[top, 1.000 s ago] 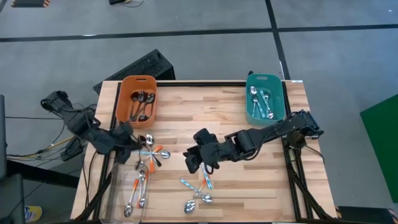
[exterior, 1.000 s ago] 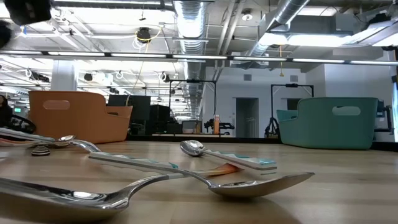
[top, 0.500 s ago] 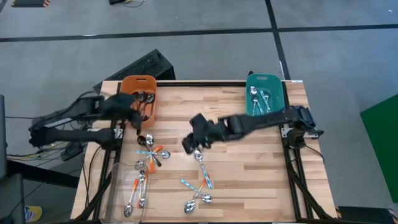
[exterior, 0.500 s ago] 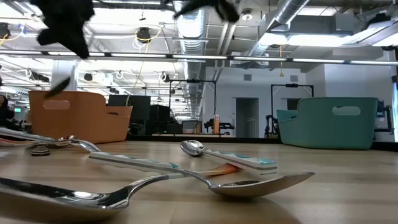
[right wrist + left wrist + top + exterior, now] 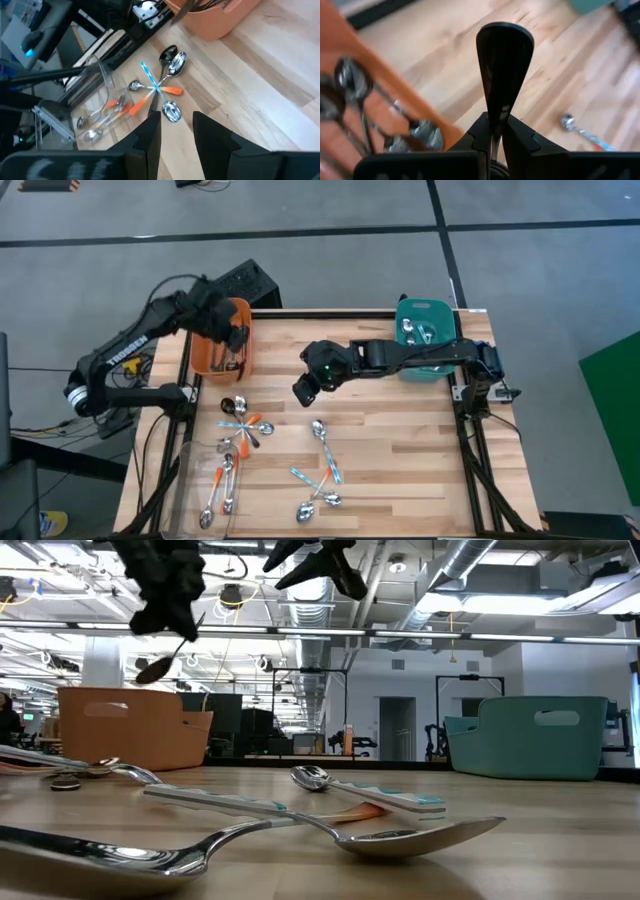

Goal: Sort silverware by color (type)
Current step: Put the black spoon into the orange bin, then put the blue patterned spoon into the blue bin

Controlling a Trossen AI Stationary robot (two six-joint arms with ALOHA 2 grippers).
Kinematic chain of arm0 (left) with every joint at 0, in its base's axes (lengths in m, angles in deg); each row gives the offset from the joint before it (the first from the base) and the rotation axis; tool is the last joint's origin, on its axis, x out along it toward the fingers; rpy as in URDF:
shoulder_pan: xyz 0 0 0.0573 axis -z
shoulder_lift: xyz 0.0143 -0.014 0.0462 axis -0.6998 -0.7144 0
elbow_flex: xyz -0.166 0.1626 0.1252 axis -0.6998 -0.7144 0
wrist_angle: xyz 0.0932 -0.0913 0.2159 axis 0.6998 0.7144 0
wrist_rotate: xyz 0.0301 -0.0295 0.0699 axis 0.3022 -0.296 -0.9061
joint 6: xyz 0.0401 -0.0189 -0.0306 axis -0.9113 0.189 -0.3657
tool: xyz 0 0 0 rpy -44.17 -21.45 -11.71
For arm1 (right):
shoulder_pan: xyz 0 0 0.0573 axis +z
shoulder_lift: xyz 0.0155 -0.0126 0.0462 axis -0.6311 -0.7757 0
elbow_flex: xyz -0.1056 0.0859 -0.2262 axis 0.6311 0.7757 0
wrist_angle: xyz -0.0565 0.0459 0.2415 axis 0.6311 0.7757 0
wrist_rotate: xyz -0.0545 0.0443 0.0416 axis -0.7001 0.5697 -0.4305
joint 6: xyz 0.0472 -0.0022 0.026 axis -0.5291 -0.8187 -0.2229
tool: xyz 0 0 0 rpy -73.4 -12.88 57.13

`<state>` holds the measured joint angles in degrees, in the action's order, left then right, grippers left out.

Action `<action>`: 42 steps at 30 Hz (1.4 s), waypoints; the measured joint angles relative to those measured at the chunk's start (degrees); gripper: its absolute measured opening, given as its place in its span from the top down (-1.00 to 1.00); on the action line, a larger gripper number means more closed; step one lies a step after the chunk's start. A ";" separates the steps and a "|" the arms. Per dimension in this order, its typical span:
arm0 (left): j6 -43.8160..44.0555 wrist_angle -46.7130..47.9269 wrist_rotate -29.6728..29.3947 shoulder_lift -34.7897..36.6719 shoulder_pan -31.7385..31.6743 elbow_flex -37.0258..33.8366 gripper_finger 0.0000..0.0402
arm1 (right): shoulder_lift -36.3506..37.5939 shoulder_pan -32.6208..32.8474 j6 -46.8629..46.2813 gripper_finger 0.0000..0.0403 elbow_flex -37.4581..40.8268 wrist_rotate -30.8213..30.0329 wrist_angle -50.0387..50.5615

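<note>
Left hand point(image 5: 232, 335) clenched on black-handled metal spoon point(image 5: 504, 75), hanging bowl-down directly above orange plastic bin point(image 5: 203, 352); right hand point(image 5: 305, 388) mid-counter, empty, parted.

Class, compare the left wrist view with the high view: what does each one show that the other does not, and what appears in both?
Only the left wrist view shows the left gripper shut on a dark spoon. Only the high view shows the right gripper above the table's middle and the full spread of spoons across the table. Both show the orange bin holding dark spoons, and at least part of the teal bin.

Industrial lab: exposed ceiling ducts point(image 5: 300, 565).
</note>
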<state>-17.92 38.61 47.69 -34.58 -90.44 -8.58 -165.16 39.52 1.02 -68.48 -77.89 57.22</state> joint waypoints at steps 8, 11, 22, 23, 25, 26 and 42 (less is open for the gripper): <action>-4.48 3.02 -7.78 -6.11 -6.19 7.04 0.92 | -0.01 -3.03 5.86 0.33 0.00 0.73 1.17; -4.78 3.48 -7.78 -8.91 -8.62 7.04 0.92 | -0.02 -4.19 7.37 0.33 0.00 1.57 1.75; -4.11 4.15 -14.14 -14.02 -12.32 6.99 0.74 | -0.01 -5.99 14.59 0.33 0.00 3.81 5.93; -3.84 4.41 -14.78 -14.17 -12.32 6.99 0.72 | -0.01 -6.25 15.21 0.33 0.00 3.82 6.04; -3.76 5.20 -16.35 -14.17 -12.30 6.99 0.67 | 0.00 -6.71 16.04 0.33 0.00 3.82 6.28; -3.53 5.39 -16.78 -14.11 -12.29 7.00 0.64 | -0.01 -7.04 16.42 0.33 0.00 3.81 6.29; -0.16 4.07 -13.90 -0.27 0.23 6.99 0.35 | -0.04 -5.33 22.84 0.33 4.41 3.81 2.10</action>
<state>-18.08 42.68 33.80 -34.86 -90.21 -1.59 -165.20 34.19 23.86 -64.07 -74.08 59.32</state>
